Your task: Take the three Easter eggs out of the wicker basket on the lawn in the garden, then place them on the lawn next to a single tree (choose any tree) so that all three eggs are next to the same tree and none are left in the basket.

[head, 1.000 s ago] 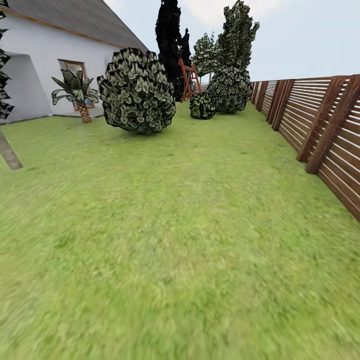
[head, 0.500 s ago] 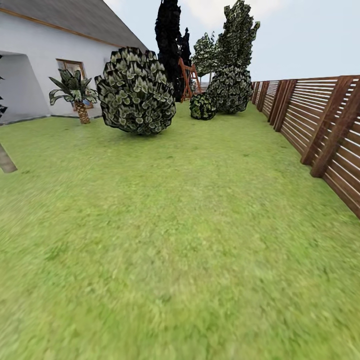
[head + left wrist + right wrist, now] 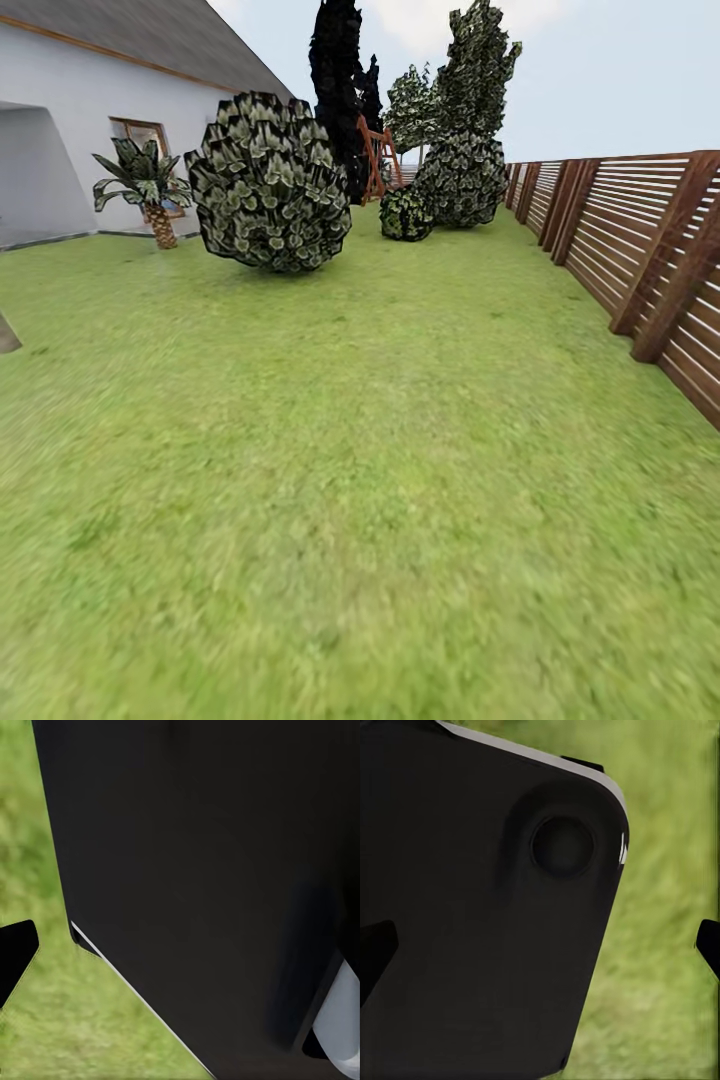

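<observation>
Grass fills most of the head view: the lawn runs green with faint yellowish patches from the near edge to the shrubs at the far end. No basket, bowl or other container stands anywhere on it, so there are no contents to record, and the eggs are likewise not to be seen on the grass.

A white house with a grey roof and a brown-framed window stands at the far left. Near its wall is a small palm, and just right of that a large round bush. A tall black-leaved tree rises behind the bush, with a reddish wooden frame beside it. Further back are a small bush and a taller leafy shrub. A brown slatted fence lines the right side.

At the left edge, a pale grey sliver is cut off by the frame; what it belongs to cannot be told.

Both wrist views are largely blocked by dark robot housing, with blurred grass beyond. Black tips sit at the picture edges, but how far either set of jaws is open, or whether anything is held, cannot be told.

No writing or label is legible.
</observation>
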